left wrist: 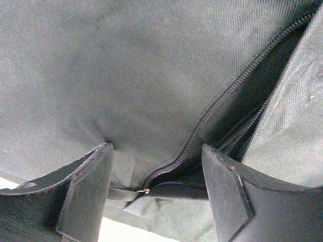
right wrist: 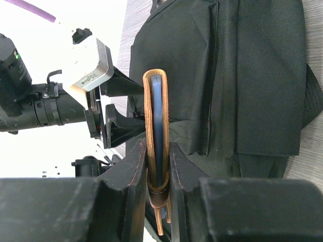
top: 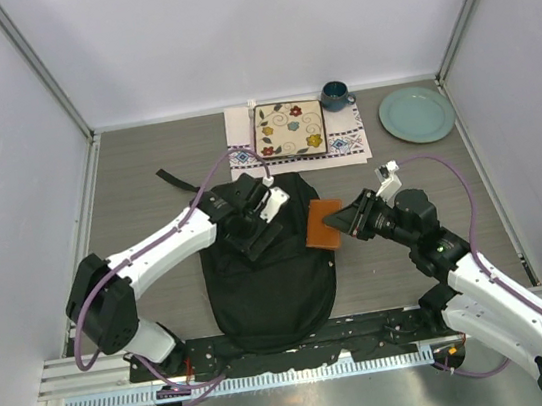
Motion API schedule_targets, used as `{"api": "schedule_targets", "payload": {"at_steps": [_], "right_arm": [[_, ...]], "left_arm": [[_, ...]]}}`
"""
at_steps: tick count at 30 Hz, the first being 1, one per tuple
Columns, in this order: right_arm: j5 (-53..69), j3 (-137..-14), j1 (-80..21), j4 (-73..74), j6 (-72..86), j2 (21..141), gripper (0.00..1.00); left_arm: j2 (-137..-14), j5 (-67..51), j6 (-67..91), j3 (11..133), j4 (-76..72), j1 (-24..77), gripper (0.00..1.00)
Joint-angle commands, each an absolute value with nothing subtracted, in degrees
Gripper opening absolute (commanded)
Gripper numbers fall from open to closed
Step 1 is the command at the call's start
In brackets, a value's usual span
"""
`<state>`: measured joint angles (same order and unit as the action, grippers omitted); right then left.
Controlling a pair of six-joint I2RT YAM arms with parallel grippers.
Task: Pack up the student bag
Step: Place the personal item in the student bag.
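Finding: no text, brand, number or sign is legible in any view. One item noted: the silver camera housing [right wrist: 90, 60], left of the student bag [right wrist: 252, 75] in the right wrist view, bears a small label [right wrist: 87, 77] with what appears to be fine print, too small to read. The brown leather-bound notebook [right wrist: 154, 131], against the bag's right edge, shows plain edges only.

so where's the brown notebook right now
In the top view, the brown notebook is right of centre, clamped between the right fingers at the right edge of the student bag.
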<state>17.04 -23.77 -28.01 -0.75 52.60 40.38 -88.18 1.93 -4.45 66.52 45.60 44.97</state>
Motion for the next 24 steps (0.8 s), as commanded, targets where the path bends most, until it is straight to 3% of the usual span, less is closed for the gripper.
{"api": "schedule_targets", "payload": {"at_steps": [1,10,18,24], "right_arm": [[16.96,-23.99,-28.13,-3.78,52.64,39.81,0.00],[17.05,-24.17,-28.12,-3.96,52.74,40.08,0.00],[16.61,-24.43,-28.12,-3.16,52.29,39.82,0.00],[16.61,-24.17,-28.13,-3.08,52.56,39.55,0.00]], "left_arm": [[-86.04,3.33,-2.11,64.07,45.00,46.93,0.74],[-87.89,21.96,7.12,61.44,38.15,52.38,0.70],[-84.03,28.83,8.88,59.33,32.61,52.38,0.37],[-83.32,31.02,8.88,59.15,31.64,52.47,0.33]]}}
